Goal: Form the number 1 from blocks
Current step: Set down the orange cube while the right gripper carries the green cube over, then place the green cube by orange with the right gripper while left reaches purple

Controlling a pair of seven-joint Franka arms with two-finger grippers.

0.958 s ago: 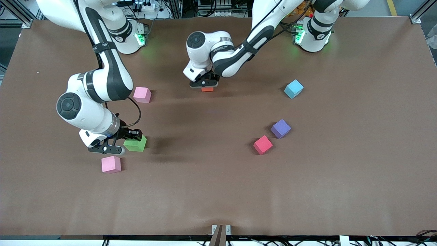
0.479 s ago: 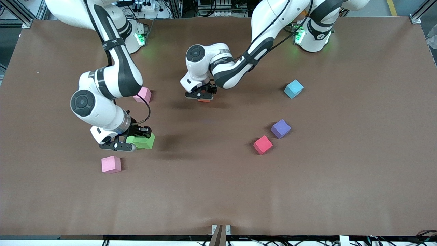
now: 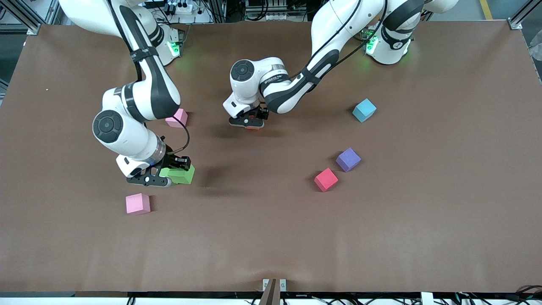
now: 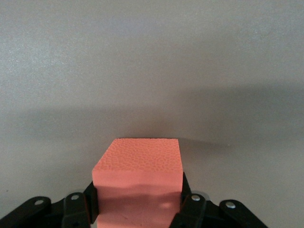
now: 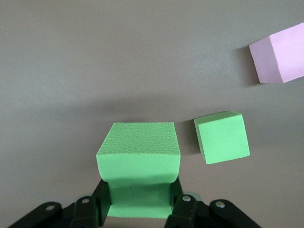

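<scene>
My left gripper (image 3: pixel 250 122) is shut on the orange block (image 4: pixel 138 183) and holds it just over the bare table (image 3: pixel 271 237); only a sliver of orange (image 3: pixel 254 126) shows under the hand in the front view. My right gripper (image 3: pixel 168 175) is shut on a green block (image 5: pixel 139 159), well above the table. A second green block (image 5: pixel 222 137) lies on the table close beside it, with a pink block (image 5: pixel 279 59) a little farther off. In the front view, one pink block (image 3: pixel 137 203) lies nearer the camera than the right hand and another pink block (image 3: pixel 178 117) lies farther.
Toward the left arm's end lie the light blue block (image 3: pixel 364 110), the purple block (image 3: pixel 348 159) and the red block (image 3: pixel 326 179), the last two close together. The right arm's forearm (image 3: pixel 144 97) hangs over the farther pink block.
The right gripper has carried its green block toward the table's middle. The left gripper has brought the orange block a little toward the front camera. The other blocks lie as before.
</scene>
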